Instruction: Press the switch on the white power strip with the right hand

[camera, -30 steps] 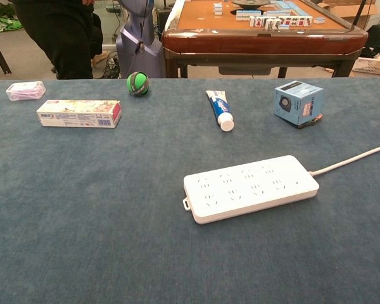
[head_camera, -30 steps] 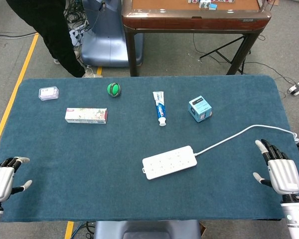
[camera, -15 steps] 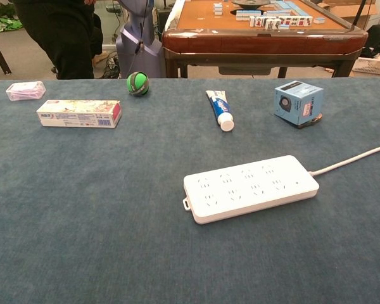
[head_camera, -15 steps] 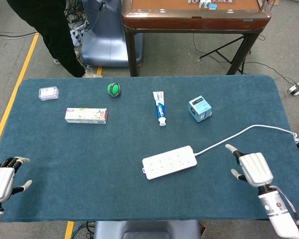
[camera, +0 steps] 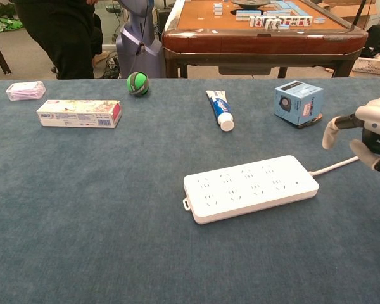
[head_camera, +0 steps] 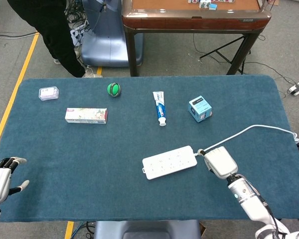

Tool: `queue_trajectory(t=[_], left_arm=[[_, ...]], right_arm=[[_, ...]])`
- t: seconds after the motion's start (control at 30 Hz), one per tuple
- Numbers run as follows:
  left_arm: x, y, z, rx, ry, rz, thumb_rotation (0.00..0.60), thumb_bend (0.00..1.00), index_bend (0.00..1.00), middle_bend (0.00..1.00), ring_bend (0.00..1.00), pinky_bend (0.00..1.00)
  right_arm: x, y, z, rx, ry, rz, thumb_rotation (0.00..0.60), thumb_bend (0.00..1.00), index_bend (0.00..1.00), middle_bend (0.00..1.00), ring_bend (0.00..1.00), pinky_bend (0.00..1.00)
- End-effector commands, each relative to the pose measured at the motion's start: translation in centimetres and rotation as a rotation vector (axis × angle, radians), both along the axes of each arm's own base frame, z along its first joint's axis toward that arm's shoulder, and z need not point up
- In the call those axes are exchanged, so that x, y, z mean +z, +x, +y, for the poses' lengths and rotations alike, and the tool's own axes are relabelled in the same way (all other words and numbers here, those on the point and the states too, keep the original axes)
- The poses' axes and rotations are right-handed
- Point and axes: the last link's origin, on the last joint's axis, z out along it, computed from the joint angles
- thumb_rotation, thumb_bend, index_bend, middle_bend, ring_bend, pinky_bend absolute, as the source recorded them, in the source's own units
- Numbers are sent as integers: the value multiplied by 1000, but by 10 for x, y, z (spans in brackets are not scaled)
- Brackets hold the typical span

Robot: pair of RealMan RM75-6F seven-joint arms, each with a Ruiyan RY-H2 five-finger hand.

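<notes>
I'm holding the right hand (head_camera: 219,161) empty, fingers apart, beside the power strip's (head_camera: 169,162) cord end, where I judge the switch sits.

A: What colours do you see?
B: A white power strip (head_camera: 169,162) with a white cord (head_camera: 249,130) on a teal-blue surface (head_camera: 89,154).
A: And the rest?
B: A green ball (head_camera: 114,89), a blue-and-white tube (head_camera: 160,107), a light blue box (head_camera: 200,108), and a white right hand (head_camera: 220,161).

The right hand (head_camera: 220,162) hangs just beside the cord end of the white power strip (head_camera: 169,162). The left hand (head_camera: 0,182) sits at the bench's (head_camera: 89,164) near left corner, fingers apart.
</notes>
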Motion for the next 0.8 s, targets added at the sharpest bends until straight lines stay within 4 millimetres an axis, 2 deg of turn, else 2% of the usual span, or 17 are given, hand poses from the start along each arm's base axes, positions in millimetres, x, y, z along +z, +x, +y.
queue_trajectory(t=[0.03,0.8], left_arm=[[0,0,0,0,-1,-1,600,114,431,357,302,501],[4,-2,1,8,8,-17,600,113,433,357,304,502]], right_arm=[[-7,5,-1,-2,23,10,600,722,364,1000,1000,1000],[-43,9,-14,-38,91,23,600,740,366,1000,1000,1000]])
